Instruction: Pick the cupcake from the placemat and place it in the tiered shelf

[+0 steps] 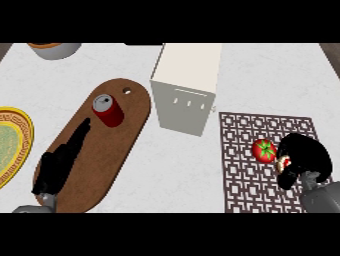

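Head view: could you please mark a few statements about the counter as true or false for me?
1. The cupcake is on the placemat. True.
2. The red can stands on the placemat. False: it stands on the wooden board.
3. The left hand lies over the wooden board with straight fingers. True.
4. The cupcake is inside the tiered shelf. False: the tiered shelf stands apart from it; the cupcake is at the right hand.

No text, label or number can be read
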Available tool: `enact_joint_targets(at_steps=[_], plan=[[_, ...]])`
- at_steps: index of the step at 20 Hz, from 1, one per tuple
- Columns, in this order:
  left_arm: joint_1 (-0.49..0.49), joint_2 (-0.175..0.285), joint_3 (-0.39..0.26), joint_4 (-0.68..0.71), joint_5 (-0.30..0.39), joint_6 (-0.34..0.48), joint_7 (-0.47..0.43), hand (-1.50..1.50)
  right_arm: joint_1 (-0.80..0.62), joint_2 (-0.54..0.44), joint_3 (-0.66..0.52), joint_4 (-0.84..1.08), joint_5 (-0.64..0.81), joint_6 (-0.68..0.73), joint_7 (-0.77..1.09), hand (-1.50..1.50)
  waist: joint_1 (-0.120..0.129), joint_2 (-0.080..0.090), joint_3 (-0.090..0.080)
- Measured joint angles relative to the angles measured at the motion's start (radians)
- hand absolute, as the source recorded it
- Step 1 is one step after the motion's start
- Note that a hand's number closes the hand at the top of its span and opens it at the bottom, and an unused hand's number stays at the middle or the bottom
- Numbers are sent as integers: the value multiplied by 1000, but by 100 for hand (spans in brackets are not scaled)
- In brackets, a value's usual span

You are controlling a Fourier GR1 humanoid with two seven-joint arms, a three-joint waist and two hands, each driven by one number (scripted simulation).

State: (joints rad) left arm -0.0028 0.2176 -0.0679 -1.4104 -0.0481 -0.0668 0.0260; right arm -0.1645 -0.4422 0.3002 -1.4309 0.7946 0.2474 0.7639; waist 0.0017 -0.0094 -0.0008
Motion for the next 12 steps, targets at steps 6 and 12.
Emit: enact_joint_targets(at_steps=[6, 12], plan=[[-10, -15, 13, 12, -10, -6, -2, 0, -5, 20, -18, -55, 82, -8, 36, 150, -1, 1, 5], [-30, -21, 4, 5, -19, -13, 7, 0, -97, -43, -10, -105, 29, 39, -181, 150, 32, 14, 7]])
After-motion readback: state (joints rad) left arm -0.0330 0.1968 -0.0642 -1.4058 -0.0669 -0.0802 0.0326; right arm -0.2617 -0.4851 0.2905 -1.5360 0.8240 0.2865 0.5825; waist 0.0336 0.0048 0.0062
